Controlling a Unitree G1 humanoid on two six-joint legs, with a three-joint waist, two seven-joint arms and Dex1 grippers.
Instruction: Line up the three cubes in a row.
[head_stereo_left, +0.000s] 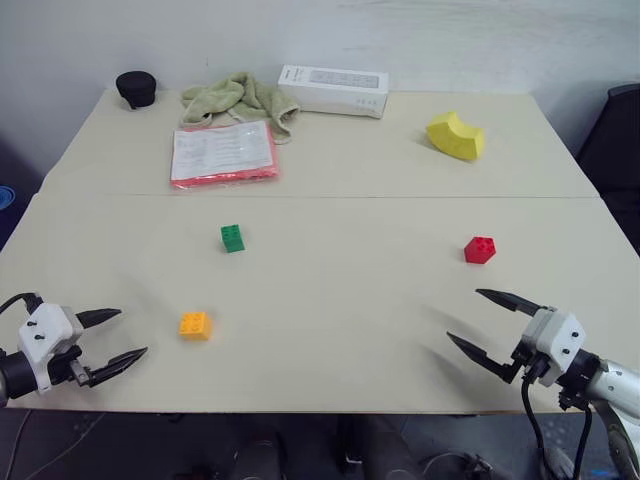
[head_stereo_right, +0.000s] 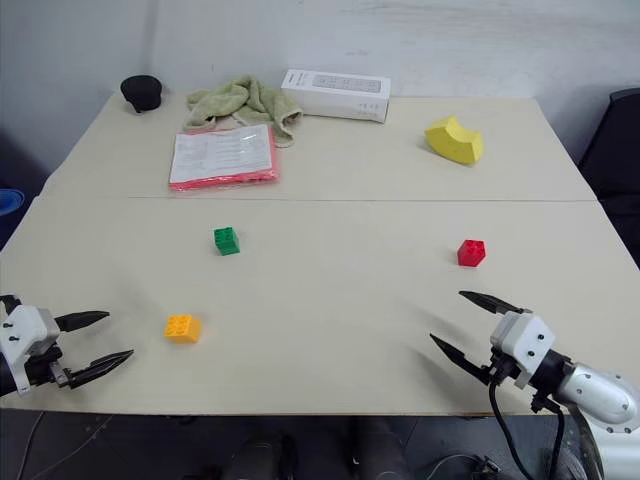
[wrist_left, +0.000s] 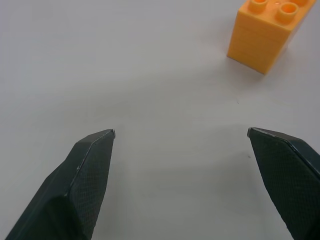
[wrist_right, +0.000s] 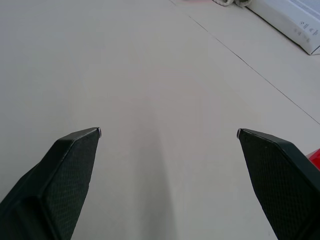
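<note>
**Three bricks scattered, both grippers empty and waiting**

Left eye view: the green brick (head_stereo_left: 232, 238) sits left of centre, the red brick (head_stereo_left: 479, 250) right of centre, and the orange-yellow brick (head_stereo_left: 195, 325) lower left, all well apart on the beige table (head_stereo_left: 340, 330). The left gripper (head_stereo_left: 112, 335) hovers at the lower left edge with its fingers spread and nothing between them; the right gripper (head_stereo_left: 480, 322) at the lower right is likewise spread and empty. Along the upper part of the frame lie a black cap, a green cloth, a red-edged folder, a white box and a curved yellow block, none of them in the way.

Right eye view: same layout, the orange-yellow brick near the left gripper, the red one just above the right.

Left wrist view: the orange-yellow brick shows in the upper right corner, off the line between the two wide-apart black fingers (wrist_left: 85, 175).

Right wrist view: bare tabletop between the spread fingers (wrist_right: 65, 175), with a sliver of red at the right edge.

To my eye the sensible start is the left gripper swinging onto the orange-yellow brick, centring it between the fingers and squaring to its flat sides before closing. Green and red sit nearly level, so bringing the orange-yellow one between them looks the shortest route.
</note>
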